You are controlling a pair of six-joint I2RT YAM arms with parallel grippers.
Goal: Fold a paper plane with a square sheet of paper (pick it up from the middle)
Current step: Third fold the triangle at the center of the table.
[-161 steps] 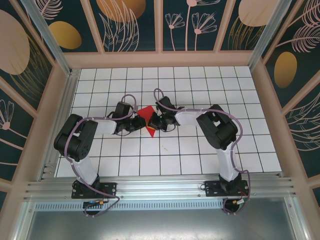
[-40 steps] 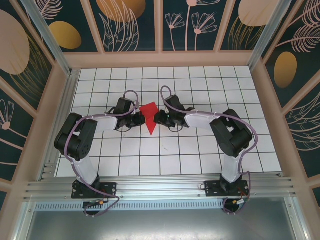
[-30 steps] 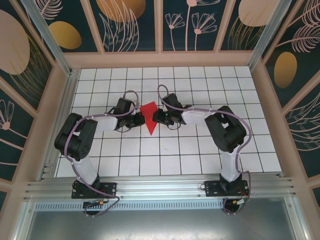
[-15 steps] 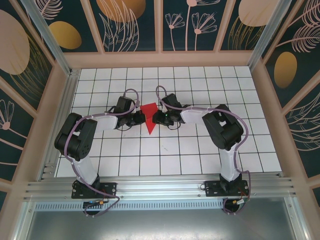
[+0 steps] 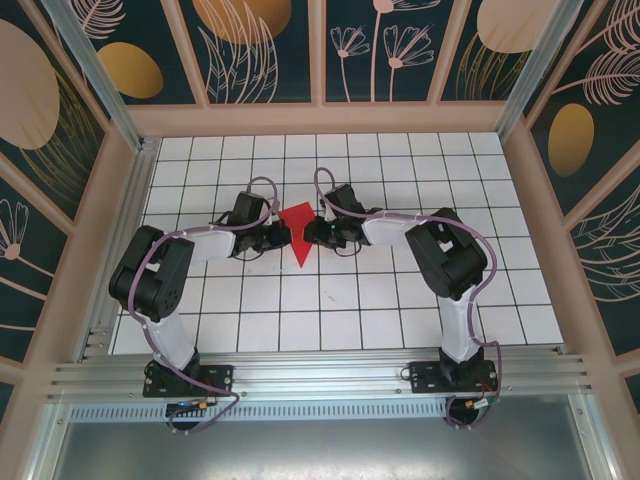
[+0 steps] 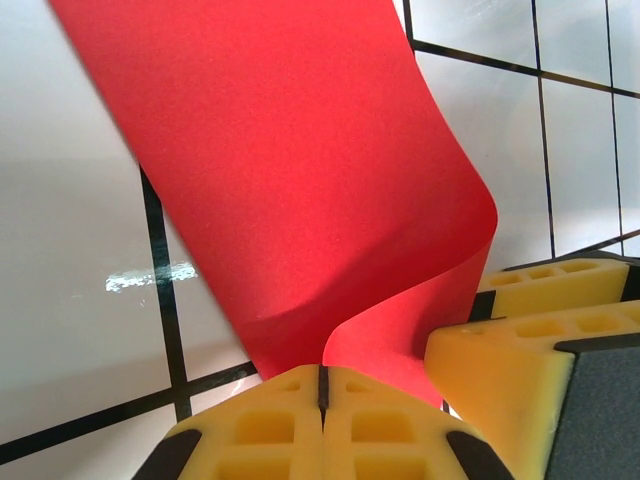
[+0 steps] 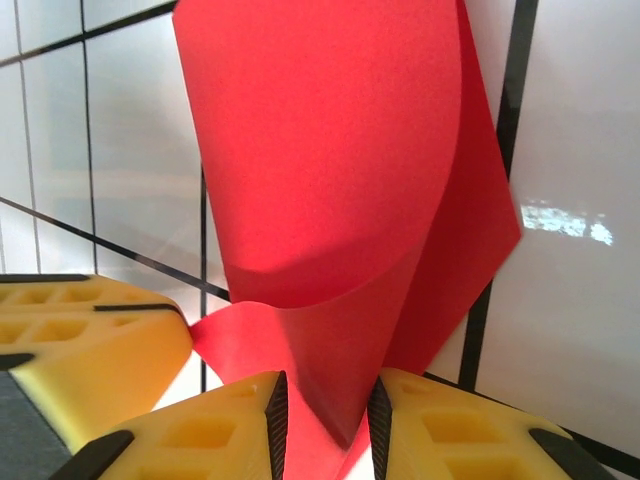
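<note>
The red paper (image 5: 298, 228) sits about midway between the left and right edges of the white gridded surface (image 5: 400, 300), somewhat nearer the far edge. From above it reads as a creased triangle with its point aimed at the near edge. Both its flanks are covered there by the two wrists, so its full outline cannot be made out.

The left end effector (image 5: 284, 238) meets it from the left and the right end effector (image 5: 311, 236) from the right. Their fingertips are too small and shadowed in the overhead view to judge.

The left wrist camera settles it: the yellow pads (image 6: 270, 430) are pressed together to a thin seam, with the curled lower edge of the paper caught in it. The right arm's pads (image 6: 520, 345) are just beside them, partly cut off by the frame.

In the right wrist view a fold of paper fills the narrow gap between the fingers (image 7: 440, 425), but they are not clamped on it. The sheet's top runs out of frame in both close views. Whether any of it touches the surface cannot be told.
</note>
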